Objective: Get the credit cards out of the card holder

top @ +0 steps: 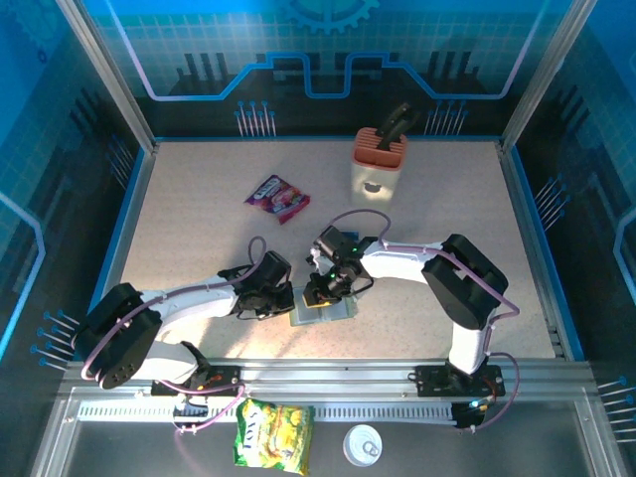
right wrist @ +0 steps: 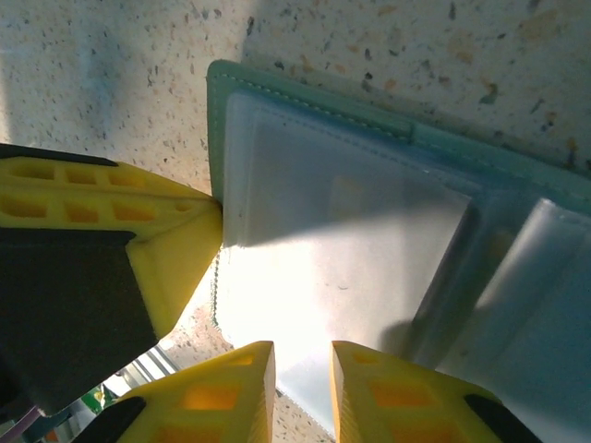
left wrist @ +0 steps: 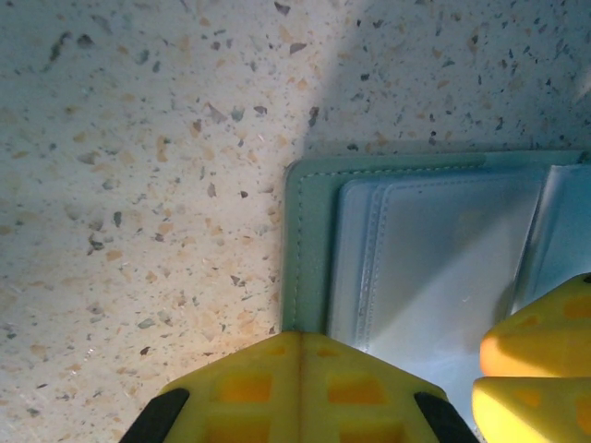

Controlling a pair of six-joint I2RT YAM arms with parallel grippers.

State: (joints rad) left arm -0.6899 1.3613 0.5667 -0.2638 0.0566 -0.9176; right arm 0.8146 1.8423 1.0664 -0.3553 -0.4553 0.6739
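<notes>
Light, floppy grey-green folding card holder (right wrist: pixel 369 212), probably slippery inside; best pinned at its edge. Left gripper (left wrist: pixel 300 360) closed tight, empty; right gripper (right wrist: pixel 303 369) slightly parted, empty.

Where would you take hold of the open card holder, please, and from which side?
Probably by the green outer border, coming low from the left. The card holder lies open and flat on the table, so its faces give nothing to pinch; that stitched rim juts past the pale pocket panel as a thin edge. The shut left gripper sits at it.
</notes>
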